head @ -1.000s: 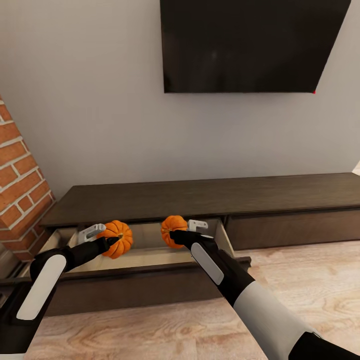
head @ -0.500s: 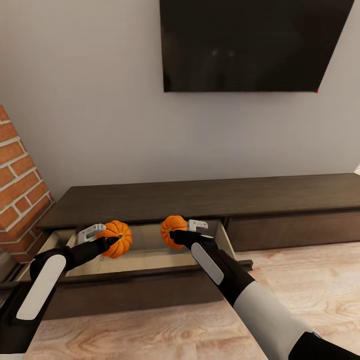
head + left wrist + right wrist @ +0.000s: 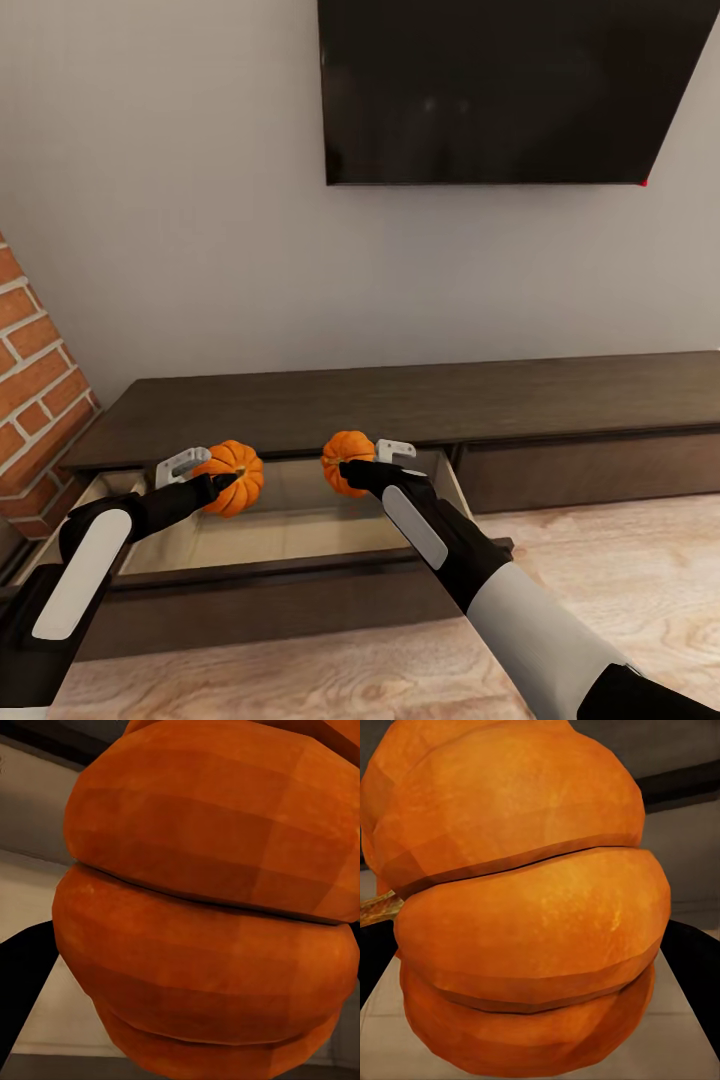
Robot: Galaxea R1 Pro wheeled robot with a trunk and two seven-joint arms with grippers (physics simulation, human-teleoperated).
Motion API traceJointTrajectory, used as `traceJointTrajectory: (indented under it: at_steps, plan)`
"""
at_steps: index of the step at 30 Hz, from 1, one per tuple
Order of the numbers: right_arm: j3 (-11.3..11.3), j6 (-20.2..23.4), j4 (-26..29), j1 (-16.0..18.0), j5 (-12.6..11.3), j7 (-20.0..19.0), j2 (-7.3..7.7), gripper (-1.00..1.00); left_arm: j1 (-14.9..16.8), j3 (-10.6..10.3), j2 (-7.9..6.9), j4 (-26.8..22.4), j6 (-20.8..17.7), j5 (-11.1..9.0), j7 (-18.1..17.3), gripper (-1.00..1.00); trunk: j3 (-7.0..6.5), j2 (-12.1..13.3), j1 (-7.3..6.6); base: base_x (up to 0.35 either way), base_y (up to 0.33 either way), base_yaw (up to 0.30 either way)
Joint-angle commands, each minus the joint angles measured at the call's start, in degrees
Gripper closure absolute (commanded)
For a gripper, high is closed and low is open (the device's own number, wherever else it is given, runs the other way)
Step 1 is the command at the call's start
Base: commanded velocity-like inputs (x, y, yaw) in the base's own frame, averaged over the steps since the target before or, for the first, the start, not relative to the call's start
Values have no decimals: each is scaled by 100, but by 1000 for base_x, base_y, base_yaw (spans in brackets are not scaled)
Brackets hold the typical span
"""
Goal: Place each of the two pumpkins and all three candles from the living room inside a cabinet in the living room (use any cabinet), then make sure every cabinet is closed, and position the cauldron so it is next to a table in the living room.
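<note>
Over the last second the robot has edged closer while both pumpkins hang unmoved above the open drawer (image 3: 260, 525) of the cabinet (image 3: 400, 400), left pincer (image 3: 205, 478) pinching the left pumpkin (image 3: 232, 477) and right pincer (image 3: 375, 462) pinching the right pumpkin (image 3: 346, 460), so release looks next.

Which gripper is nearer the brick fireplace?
Left. The left gripper, holding a pumpkin over the open drawer, is closer to the brick fireplace; the right gripper, with its pumpkin, is farther away.

A ribbed orange pumpkin (image 3: 525, 915) looms close, its tan stem (image 3: 379, 909) poking sideways, above a pale beige drawer floor (image 3: 690, 1042).
</note>
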State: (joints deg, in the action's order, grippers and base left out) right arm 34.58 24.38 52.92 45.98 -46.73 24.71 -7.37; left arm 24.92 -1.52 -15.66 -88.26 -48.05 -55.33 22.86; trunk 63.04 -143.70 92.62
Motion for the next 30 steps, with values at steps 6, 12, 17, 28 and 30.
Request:
traceJointTrajectory:
  at_steps: [6, 12, 17, 28, 30]
  plan:
    - [11, 5, 1, 7, -52, 51, 8, 100, 4, -7, -2, -7, -2, -66, 61, 100, 28, -4, 1, 3, 0, 0]
    - [11, 7, -5, 7, -56, 55, 8, 100, 4, -19, 1, 1, -2, -62, 106, 100, 160, -12, 17, 0, 0, 0]
    - [7, 60, -13, 5, -62, 72, 0, 100, 4, -37, 1, 2, -2, -58, 136, 100, 271, -19, 30, 0, 0, 0]
    - [-4, 117, -31, 7, -73, 143, -9, 100, 4, -42, 1, 2, -2, -66, 149, 100, 515, -33, 58, 0, 0, 0]
    - [-4, 116, -34, 7, -73, 146, -9, 100, 5, -42, 1, 2, -2, -66, 149, 100, 559, -36, 63, 0, 0, 0]
